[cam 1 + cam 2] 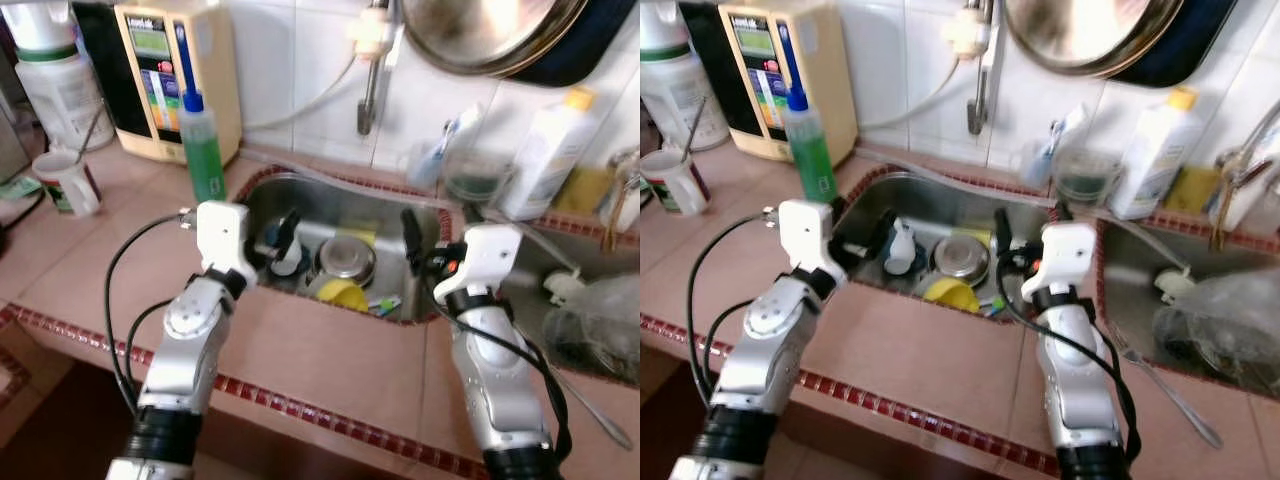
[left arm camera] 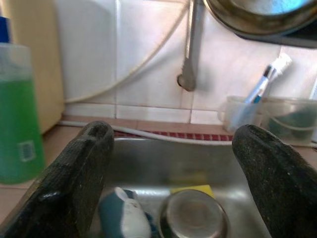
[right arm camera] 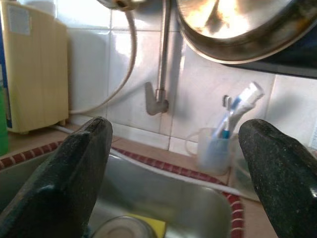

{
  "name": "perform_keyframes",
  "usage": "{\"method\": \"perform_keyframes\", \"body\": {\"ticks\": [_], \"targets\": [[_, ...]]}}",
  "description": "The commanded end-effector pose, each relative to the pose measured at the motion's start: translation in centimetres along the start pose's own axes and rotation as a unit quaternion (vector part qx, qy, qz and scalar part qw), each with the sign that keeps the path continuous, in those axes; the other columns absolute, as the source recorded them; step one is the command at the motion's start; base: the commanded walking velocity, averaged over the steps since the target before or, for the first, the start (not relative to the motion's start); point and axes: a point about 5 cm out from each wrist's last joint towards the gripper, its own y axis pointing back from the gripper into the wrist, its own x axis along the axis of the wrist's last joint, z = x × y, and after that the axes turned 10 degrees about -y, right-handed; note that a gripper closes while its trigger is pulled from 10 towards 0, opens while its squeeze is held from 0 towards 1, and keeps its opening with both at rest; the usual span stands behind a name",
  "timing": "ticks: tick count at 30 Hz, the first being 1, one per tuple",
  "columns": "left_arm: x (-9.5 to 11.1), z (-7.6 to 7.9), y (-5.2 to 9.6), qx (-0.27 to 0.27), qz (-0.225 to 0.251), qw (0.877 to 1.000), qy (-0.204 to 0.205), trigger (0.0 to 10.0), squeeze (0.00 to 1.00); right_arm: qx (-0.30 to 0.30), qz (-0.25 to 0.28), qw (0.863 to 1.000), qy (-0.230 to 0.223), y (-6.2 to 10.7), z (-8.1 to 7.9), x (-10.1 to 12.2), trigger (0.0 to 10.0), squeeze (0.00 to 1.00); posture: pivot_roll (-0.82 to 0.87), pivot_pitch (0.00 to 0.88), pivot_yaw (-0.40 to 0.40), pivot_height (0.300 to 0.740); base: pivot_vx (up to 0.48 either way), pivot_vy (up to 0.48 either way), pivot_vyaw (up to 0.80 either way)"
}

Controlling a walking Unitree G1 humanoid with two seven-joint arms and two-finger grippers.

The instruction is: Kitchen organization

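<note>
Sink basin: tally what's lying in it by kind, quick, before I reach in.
Steel bowl: 1
Yellow cup: 1
Yellow sponge: 1
White-and-blue bottle: 1
Total: 4, plus some small items I can't identify beside the yellow cup.

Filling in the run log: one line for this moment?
left gripper: open, over sink | right gripper: open, over sink | steel bowl, yellow cup inside

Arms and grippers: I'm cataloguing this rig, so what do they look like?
Both arms are silver, rounded shells with black cuffs low down and white boxy wrist blocks. Black cables loop beside the left arm and along the right arm, whose block bears a small red mark. Each gripper has two long black, rough-textured fingers.
</note>
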Motion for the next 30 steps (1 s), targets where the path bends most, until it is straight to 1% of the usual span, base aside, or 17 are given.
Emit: {"method": "perform_keyframes", "body": {"ticks": [1, 10, 12, 16, 18, 22, 23, 24, 25, 28, 30], "targets": [[0.2, 0.7, -0.3, -0.014, 0.003, 1.0, 0.004, 10.0, 0.0, -0.012, -0.001, 1.0, 0.009, 0.1, 0.9, 0.2, 10.0, 0.0, -0.04, 0.0, -0.012, 0.74, 0.0, -0.48, 0.0], [0.2, 0.7, -0.3, -0.013, 0.003, 1.0, 0.004, 10.0, 0.0, -0.011, -0.003, 1.0, 0.009, 0.2, 0.8, 0.1, 10.0, 0.0, -0.04, 0.001, -0.013, 0.74, 0.0, -0.48, 0.0], [0.3, 0.7, -0.3, -0.012, 0.007, 1.0, 0.01, 10.0, 0.0, -0.01, -0.004, 1.0, 0.008, 0.2, 0.8, 0.1, 10.0, 0.0, -0.04, 0.001, -0.013, 0.74, 0.0, -0.349, 0.0], [0.4, 0.7, -0.2, -0.011, 0.01, 0.999, 0.041, 10.0, 0.0, -0.006, -0.006, 1.0, 0.008, 0.3, 0.7, 0.0, 10.0, 0.0, -0.04, 0.001, -0.015, 0.74, 0.0, 0.0, 0.0], [0.4, 0.7, -0.2, -0.014, 0.01, 0.999, 0.031, 10.0, 0.0, -0.003, -0.007, 1.0, 0.007, 0.3, 0.6, 0.0, 10.0, 0.0, -0.04, 0.001, -0.015, 0.74, 0.0, 0.0, 0.0], [0.2, 0.8, 0.0, -0.023, 0.006, 0.999, 0.029, 10.0, 0.0, 0.007, -0.013, 1.0, 0.006, 0.6, 0.4, -0.1, 10.0, 0.0, -0.04, 0.002, -0.015, 0.74, 0.0, 0.0, 0.0], [0.0, 1.0, 0.4, -0.034, 0.003, 0.999, 0.016, 10.0, 0.0, 0.013, -0.019, 1.0, 0.006, 0.9, 0.4, -0.3, 10.0, 0.0, -0.04, 0.003, -0.017, 0.74, 0.0, 0.0, 0.0], [0.0, 1.0, 0.4, -0.034, 0.003, 0.999, 0.016, 10.0, 0.0, 0.013, -0.019, 1.0, 0.006, 0.9, 0.4, -0.3, 10.0, 0.0, -0.04, 0.003, -0.017, 0.74, 0.0, 0.0, 0.0], [-0.2, 1.1, 0.8, -0.045, 0.001, 0.999, 0.004, 10.0, 0.0, 0.024, -0.028, 0.999, 0.003, 1.4, 0.4, -0.5, 10.0, 0.0, -0.04, 0.006, -0.018, 0.74, 0.0, 0.0, 0.0], [-0.5, 1.3, 1.4, -0.058, -0.005, 0.998, -0.008, 10.0, 0.0, 0.035, -0.039, 0.999, 0.004, 2.2, 0.5, -0.7, 10.0, 0.0, -0.04, 0.01, -0.018, 0.74, 0.0, 0.0, 0.0], [-0.8, 1.5, 1.8, -0.069, -0.013, 0.997, -0.009, 10.0, 0.0, 0.038, -0.048, 0.998, 0.007, 2.7, 0.7, -1.0, 10.0, 0.0, -0.04, 0.013, -0.017, 0.74, 0.0, 0.0, 0.0]]}}
